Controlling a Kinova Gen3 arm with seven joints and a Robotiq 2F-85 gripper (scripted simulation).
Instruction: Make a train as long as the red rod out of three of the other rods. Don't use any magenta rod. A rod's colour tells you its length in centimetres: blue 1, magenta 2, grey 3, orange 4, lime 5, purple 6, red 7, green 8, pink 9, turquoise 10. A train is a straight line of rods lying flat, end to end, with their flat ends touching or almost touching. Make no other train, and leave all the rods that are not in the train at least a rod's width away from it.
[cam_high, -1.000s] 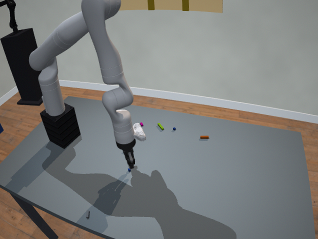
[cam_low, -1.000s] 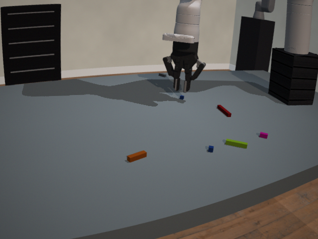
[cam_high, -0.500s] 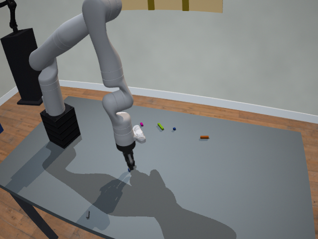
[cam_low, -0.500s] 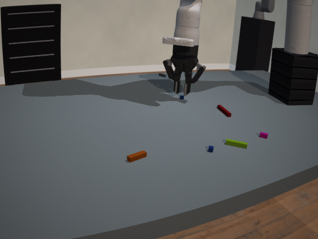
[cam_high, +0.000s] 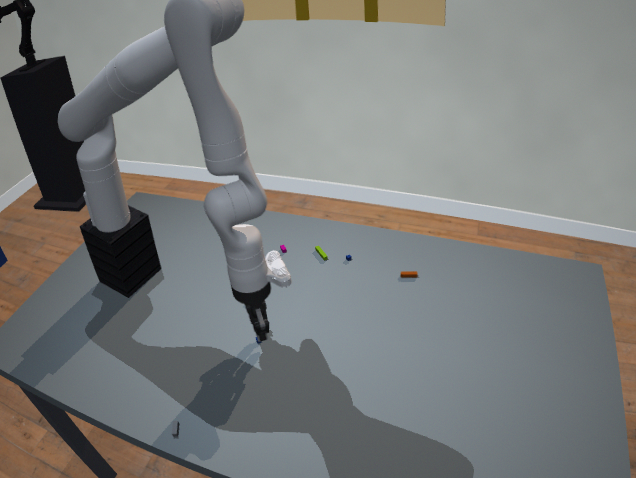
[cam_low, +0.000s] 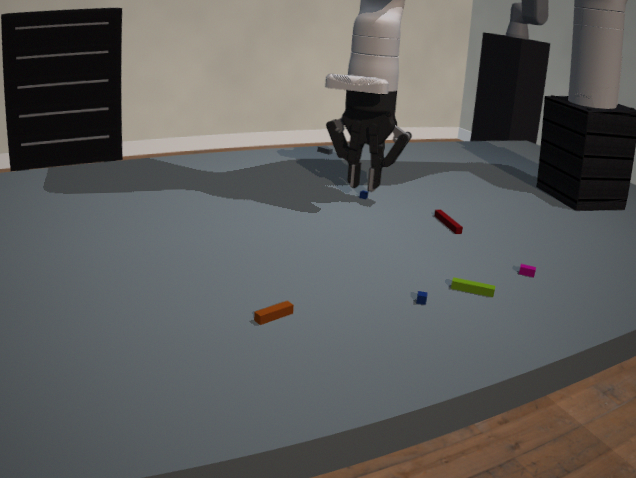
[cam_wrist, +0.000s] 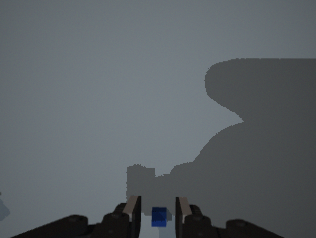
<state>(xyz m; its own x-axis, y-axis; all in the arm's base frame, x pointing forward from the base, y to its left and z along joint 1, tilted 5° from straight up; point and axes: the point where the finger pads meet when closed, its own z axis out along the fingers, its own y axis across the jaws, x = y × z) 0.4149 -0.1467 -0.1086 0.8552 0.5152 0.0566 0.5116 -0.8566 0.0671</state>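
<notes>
My gripper (cam_high: 261, 336) (cam_low: 362, 184) (cam_wrist: 158, 211) points straight down, its fingers partly open. A small blue cube (cam_high: 257, 339) (cam_low: 363, 194) (cam_wrist: 159, 216) lies on the table just under the fingertips, with a gap on each side. The red rod (cam_low: 447, 221) lies to the right of it; the arm hides it in the top view. A lime rod (cam_high: 321, 252) (cam_low: 472, 287), a second blue cube (cam_high: 348, 257) (cam_low: 421, 297), an orange rod (cam_high: 408, 274) (cam_low: 273, 311) and a magenta rod (cam_high: 283, 248) (cam_low: 527, 270) lie apart from one another.
A small grey rod (cam_high: 176, 429) (cam_low: 324, 150) lies alone near one table edge. The arm's black base block (cam_high: 120, 250) (cam_low: 586, 154) stands at a table corner. A black stand (cam_high: 43, 128) is on the floor beyond it.
</notes>
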